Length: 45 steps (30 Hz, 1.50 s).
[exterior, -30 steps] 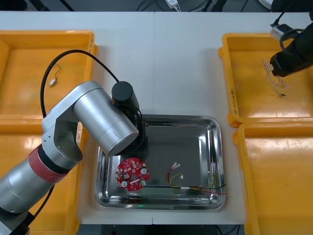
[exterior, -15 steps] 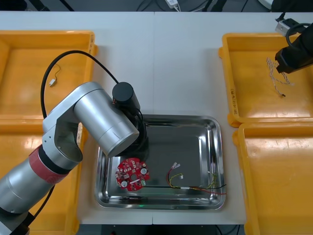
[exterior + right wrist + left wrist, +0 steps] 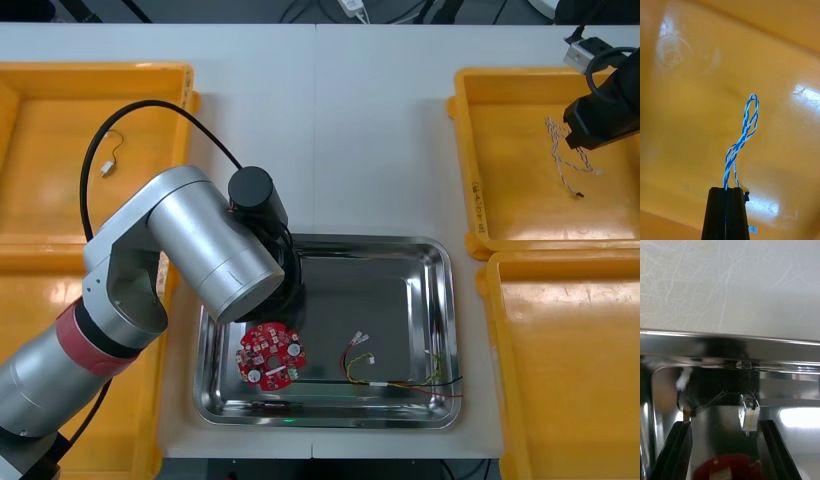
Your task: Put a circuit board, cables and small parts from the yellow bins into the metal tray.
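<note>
My right gripper (image 3: 580,130) hangs over the back right yellow bin (image 3: 500,200), shut on a twisted blue and white cable (image 3: 745,132) that dangles from its fingers (image 3: 726,213) above the bin floor. My left arm (image 3: 215,250) reaches down over the far-left part of the metal tray (image 3: 448,300). In the left wrist view my left gripper (image 3: 724,423) is open inside the tray's corner, and a thin black cable with a white connector (image 3: 749,417) lies between its fingers. A round red circuit board (image 3: 270,355) and a red and yellow cable (image 3: 400,378) lie in the tray.
The back left bin (image 3: 60,90) holds a small cable (image 3: 108,162). Front bins (image 3: 570,380) stand at both sides of the tray. Bare table (image 3: 330,130) stretches beyond the tray's far rim (image 3: 730,348).
My right gripper has barely moved and still holds the twisted cable. The left arm has stayed put.
</note>
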Each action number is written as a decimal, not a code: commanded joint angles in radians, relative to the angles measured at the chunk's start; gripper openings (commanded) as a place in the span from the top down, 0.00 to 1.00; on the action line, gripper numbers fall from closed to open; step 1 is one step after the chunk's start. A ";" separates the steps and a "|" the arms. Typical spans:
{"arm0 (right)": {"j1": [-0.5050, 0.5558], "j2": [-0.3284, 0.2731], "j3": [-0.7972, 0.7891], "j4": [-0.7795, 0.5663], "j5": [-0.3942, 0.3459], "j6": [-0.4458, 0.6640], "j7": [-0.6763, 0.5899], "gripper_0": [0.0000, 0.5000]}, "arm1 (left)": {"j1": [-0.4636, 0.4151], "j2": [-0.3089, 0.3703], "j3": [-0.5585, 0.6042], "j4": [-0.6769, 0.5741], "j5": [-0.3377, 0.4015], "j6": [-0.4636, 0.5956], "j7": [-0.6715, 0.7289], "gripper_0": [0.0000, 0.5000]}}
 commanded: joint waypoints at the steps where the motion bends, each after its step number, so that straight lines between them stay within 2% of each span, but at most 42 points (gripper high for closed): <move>1: -0.011 -0.044 -0.027 -0.037 0.006 0.005 0.029 1.00 | 0.008 0.018 -0.022 -0.046 0.016 0.001 0.054 0.00; 5: -0.009 -0.057 -0.027 -0.096 0.003 0.064 0.028 1.00 | 0.008 0.025 -0.017 -0.048 0.017 -0.014 0.054 0.00; 9: -0.011 -0.077 -0.026 -0.215 0.001 0.185 0.017 1.00 | 0.005 0.036 0.003 -0.063 0.025 -0.014 0.051 0.00; 11: -0.009 -0.087 -0.029 -0.271 0.003 0.235 0.012 1.00 | 0.001 0.047 0.023 -0.080 0.051 -0.010 0.049 0.00; 20: -0.009 -0.093 -0.029 -0.465 -0.035 0.235 -0.005 1.00 | -0.051 0.105 0.112 -0.122 0.161 0.043 0.037 0.00; 28: -0.009 -0.093 0.048 -0.623 -0.227 0.235 -0.035 1.00 | -0.097 0.171 0.198 -0.123 0.237 0.055 0.008 0.00; 34: -0.009 -0.093 0.132 -0.725 -0.384 0.235 -0.183 1.00 | -0.122 0.234 0.257 -0.123 0.283 0.055 -0.023 0.00; 45: -0.003 -0.093 0.181 -0.860 -0.626 0.235 -0.356 1.00 | -0.127 0.324 0.408 -0.111 0.368 0.093 -0.211 0.00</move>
